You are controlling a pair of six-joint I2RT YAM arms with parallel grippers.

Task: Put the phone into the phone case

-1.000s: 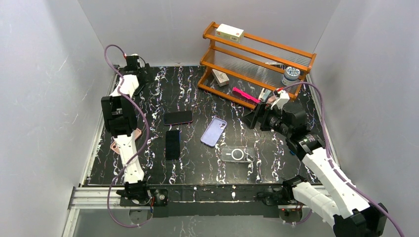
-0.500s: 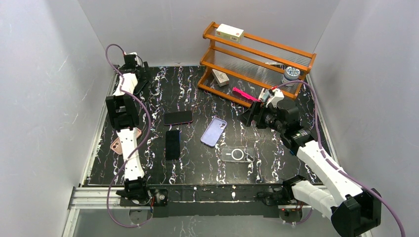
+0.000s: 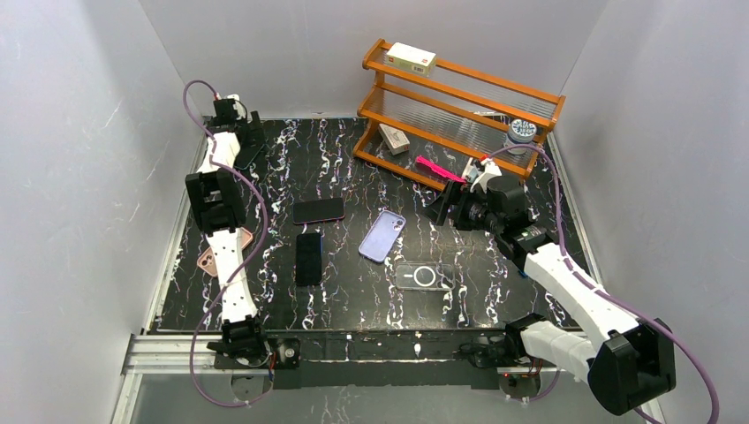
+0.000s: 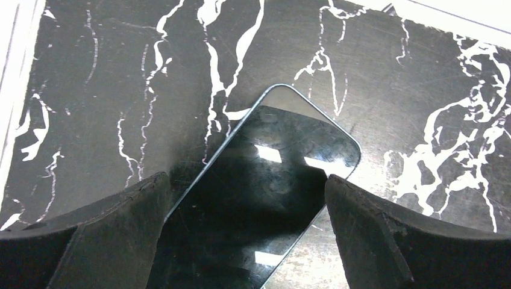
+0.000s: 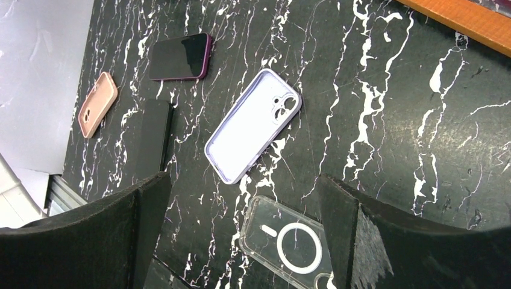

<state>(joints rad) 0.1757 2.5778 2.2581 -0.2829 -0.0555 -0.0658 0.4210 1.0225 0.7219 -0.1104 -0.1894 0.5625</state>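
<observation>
Black stone with white lines makes up the table [image 3: 344, 159]. At the upper left of the top view the left gripper [image 4: 244, 183] hangs low over a dark phone [image 4: 283, 156]. Its two fingers are spread wide, one on each side of the phone, and they hold nothing. I think the step now is to grab this phone. The phone lies slanted between the fingers, so a small turn of the wrist first would help. Then the fingers should go down beside the long edges and squeeze softly on the thin sides, not on the glass. It lies flat, so it may slip; go slow. Further to the front, a pink case [image 5: 97, 103] lies near the left edge, then a phone with a plum rim [image 5: 179, 57] and a black phone [image 5: 153, 141] in the middle. Next come a purple case [image 5: 253, 123], open side up, and below it a clear case [image 5: 289, 241] with a ring. At the right, the right gripper [image 5: 244, 180] hovers above the table, spread wide too and holding nothing. It could hold a case flat while the phone goes in
</observation>
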